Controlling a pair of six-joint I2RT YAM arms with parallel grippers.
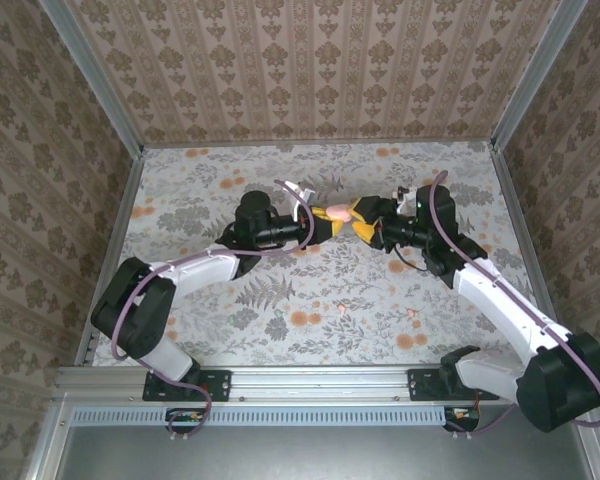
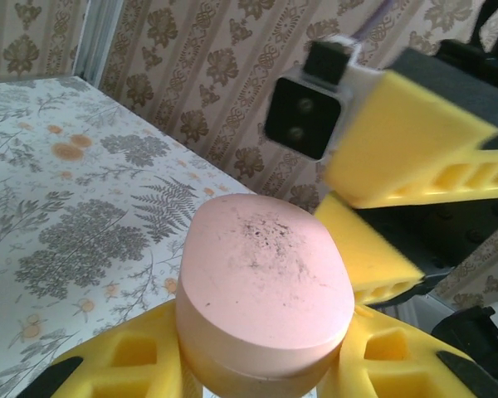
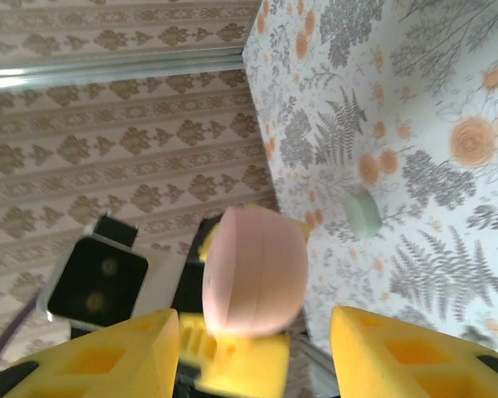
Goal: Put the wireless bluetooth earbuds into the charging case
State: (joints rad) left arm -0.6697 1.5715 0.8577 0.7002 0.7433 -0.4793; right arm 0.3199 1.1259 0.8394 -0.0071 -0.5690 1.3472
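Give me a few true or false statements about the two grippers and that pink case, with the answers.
The left gripper is shut on the pink case. True.
The right gripper is clamped on the case too. False: its fingers stand apart on either side of it.
The case's flat face is spotless. False: dark specks mark it.
A pale green object lies on the table. True.

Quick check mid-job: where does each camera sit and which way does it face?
Top external: above and behind the robot, looking down on the table; left gripper and right gripper meet mid-table.
Left wrist: faces the right gripper; own fingers clamp the charging case.
Right wrist: faces the left gripper; own fingers open.
Shared: the charging case, all three.
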